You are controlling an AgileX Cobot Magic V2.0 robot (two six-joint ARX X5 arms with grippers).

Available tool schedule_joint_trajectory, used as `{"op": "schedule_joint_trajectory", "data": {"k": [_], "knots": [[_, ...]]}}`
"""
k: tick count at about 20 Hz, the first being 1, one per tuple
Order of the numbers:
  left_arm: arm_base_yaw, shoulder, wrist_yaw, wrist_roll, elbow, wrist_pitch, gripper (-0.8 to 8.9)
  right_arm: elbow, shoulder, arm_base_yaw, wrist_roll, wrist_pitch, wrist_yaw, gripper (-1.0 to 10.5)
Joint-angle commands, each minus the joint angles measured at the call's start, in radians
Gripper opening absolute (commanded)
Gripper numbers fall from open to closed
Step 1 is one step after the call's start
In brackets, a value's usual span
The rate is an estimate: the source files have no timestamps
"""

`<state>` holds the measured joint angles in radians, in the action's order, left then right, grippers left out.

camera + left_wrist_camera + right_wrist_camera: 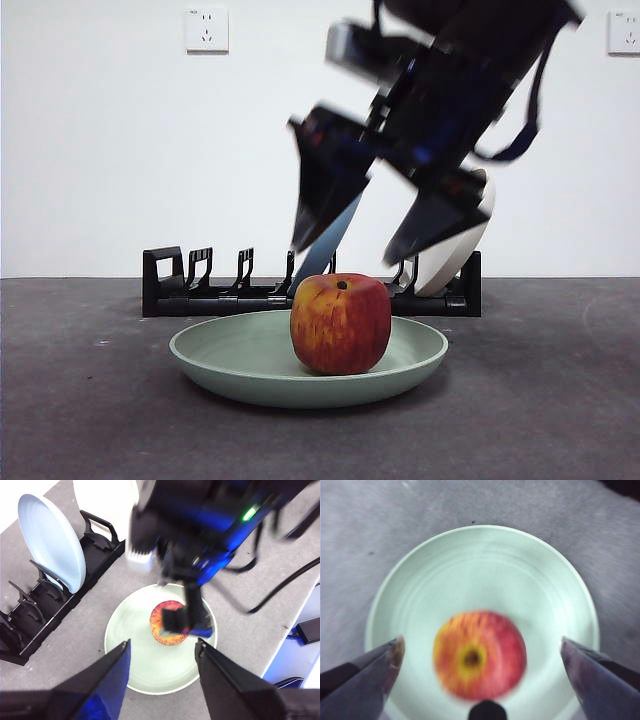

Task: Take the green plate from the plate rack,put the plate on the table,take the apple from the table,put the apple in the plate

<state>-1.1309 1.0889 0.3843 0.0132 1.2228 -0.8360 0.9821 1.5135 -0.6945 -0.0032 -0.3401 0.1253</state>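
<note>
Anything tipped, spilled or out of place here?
Nothing stands out. The apple sits upright in the green plate, flat on the table; the right tool hangs open above it.

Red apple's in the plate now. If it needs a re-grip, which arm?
Right. The right gripper hangs directly above the round red apple, jaws open on both sides of it, over the pale sage green plate. The left gripper is open too, but farther off.

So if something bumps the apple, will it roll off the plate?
Probably not far. The apple is round, so a bump could rock or roll it, but it sits on its flattish base, stem dimple up. The green plate has a raised rim that would likely stop it. Its skin looks smooth, maybe slippery.
</note>
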Motion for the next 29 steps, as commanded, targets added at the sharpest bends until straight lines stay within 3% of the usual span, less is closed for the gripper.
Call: {"op": "schedule_joint_trajectory", "data": {"k": [1,4,9,12,16,18,19,29], "knots": [[-0.002,0.000,-0.001,0.013,-0.006,0.003,2.20,0.005,-0.098,-0.002,0.011,-0.093,-0.001,6.0],[-0.002,0.000,-0.005,0.013,-0.006,0.003,2.20,0.005,-0.258,-0.002,0.011,-0.267,0.007,6.0],[-0.001,0.000,-0.092,0.013,-0.006,-0.005,2.20,0.005,-0.497,-0.002,0.025,-0.548,0.087,5.9],[-0.001,0.000,-0.159,0.013,-0.006,-0.024,2.20,0.005,-0.596,-0.003,0.041,-0.670,0.086,5.6],[-0.001,0.001,-0.183,0.013,-0.006,-0.053,1.90,0.005,-0.651,-0.002,0.055,-0.729,0.085,1.8],[-0.001,0.001,-0.183,0.014,-0.006,-0.060,0.34,0.005,-0.666,-0.002,0.055,-0.731,0.085,0.0],[-0.001,0.001,-0.183,0.014,-0.006,-0.060,-0.22,0.005,-0.671,-0.002,0.055,-0.731,0.085,-0.1],[-0.001,0.001,-0.176,0.013,-0.006,-0.060,-0.03,0.005,-0.674,-0.002,0.058,-0.731,0.082,0.0]]}}
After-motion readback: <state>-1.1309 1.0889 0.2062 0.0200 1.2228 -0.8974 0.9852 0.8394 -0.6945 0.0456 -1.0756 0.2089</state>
